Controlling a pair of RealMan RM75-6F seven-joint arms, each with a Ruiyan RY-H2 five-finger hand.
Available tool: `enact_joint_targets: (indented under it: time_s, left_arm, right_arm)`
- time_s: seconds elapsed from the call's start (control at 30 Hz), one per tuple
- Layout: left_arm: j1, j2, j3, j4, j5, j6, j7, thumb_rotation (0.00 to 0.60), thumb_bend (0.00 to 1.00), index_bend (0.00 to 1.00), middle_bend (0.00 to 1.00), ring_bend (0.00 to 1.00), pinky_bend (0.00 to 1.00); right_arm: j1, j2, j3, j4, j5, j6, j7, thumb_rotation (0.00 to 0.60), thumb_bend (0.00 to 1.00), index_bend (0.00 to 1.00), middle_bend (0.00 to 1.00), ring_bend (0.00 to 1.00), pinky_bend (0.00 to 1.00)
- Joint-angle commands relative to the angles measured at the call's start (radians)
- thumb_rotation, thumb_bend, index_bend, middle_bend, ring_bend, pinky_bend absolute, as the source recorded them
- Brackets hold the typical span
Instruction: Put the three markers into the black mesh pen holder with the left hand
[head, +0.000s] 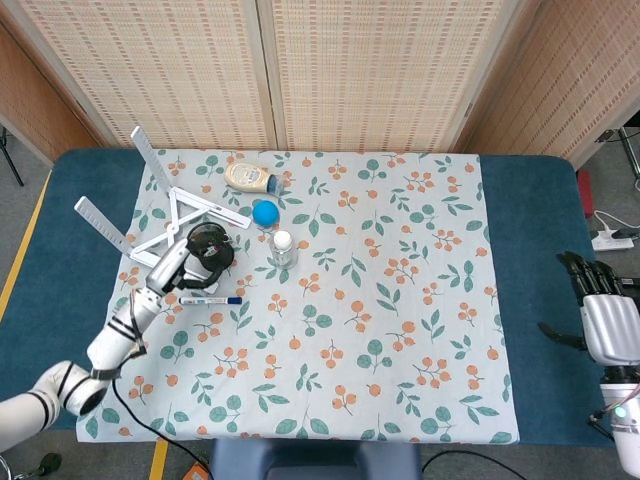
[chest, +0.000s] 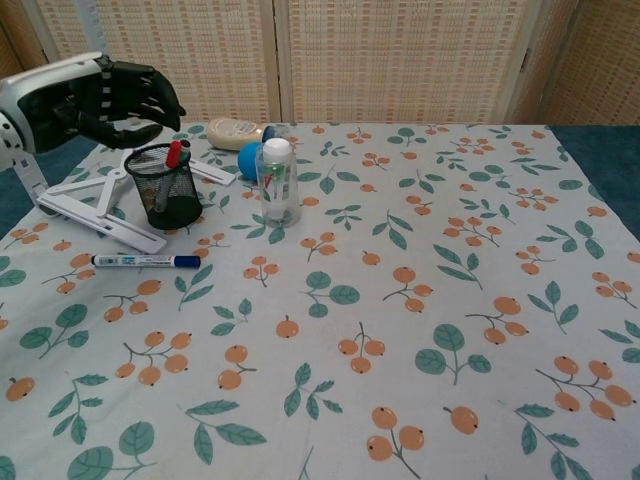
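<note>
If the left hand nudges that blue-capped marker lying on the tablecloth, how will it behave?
The blue-capped marker is a slim round barrel lying flat, so it will probably roll sideways rather than slide. It looks stiff and light, likely easy to lift. Its smooth white body may slip in the left hand, which holds nothing.
</note>
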Motion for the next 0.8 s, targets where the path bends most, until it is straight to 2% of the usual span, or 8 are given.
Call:
enact_joint_targets:
  time_s: [0.03, 0.1, 0.27, 0.5, 0.63, 0.8]
  left_arm:
    - [0.334, -0.010, 0.062, -0.547, -0.116, 0.469, 0.923, 0.600, 0.40, 0.50, 0.46, 0.22, 0.22]
    - [0.358, -0.067, 0.089, -0.497, -0.122, 0.464, 0.975, 0.600, 0.40, 0.50, 0.46, 0.22, 0.22]
    - [0.358, -0.193, 0.087, -0.356, -0.157, 0.390, 1.045, 0.600, 0.40, 0.49, 0.45, 0.21, 0.22]
    - [0.297, -0.357, 0.019, -0.125, -0.202, 0.267, 1.172, 0.600, 0.40, 0.46, 0.41, 0.20, 0.22]
    - [0.257, -0.401, -0.027, -0.052, -0.224, 0.208, 1.203, 0.600, 0.40, 0.41, 0.35, 0.18, 0.22]
    - [0.227, -0.425, -0.059, -0.001, -0.231, 0.176, 1.225, 0.600, 0.40, 0.41, 0.34, 0.17, 0.22]
  right_arm:
    - [0.000, 0.000, -0.001, -0.001, -0.001, -0.001, -0.002, 0.600, 0.03, 0.11, 0.07, 0.13, 0.10]
    - [0.001, -0.001, -0.003, -0.003, -0.002, -0.003, -0.005, 0.600, 0.03, 0.11, 0.07, 0.13, 0.10]
    - [0.001, -0.002, -0.004, -0.007, -0.007, 0.001, -0.010, 0.600, 0.03, 0.11, 0.07, 0.13, 0.10]
    - [-0.001, 0.001, -0.004, -0.005, -0.006, 0.003, -0.006, 0.600, 0.03, 0.11, 0.07, 0.13, 0.10]
    - [0.001, 0.000, -0.005, -0.003, -0.006, -0.001, -0.003, 0.600, 0.03, 0.11, 0.07, 0.13, 0.10]
    - [0.002, -0.001, -0.004, -0.002, -0.005, -0.003, -0.001, 0.600, 0.03, 0.11, 0.07, 0.13, 0.10]
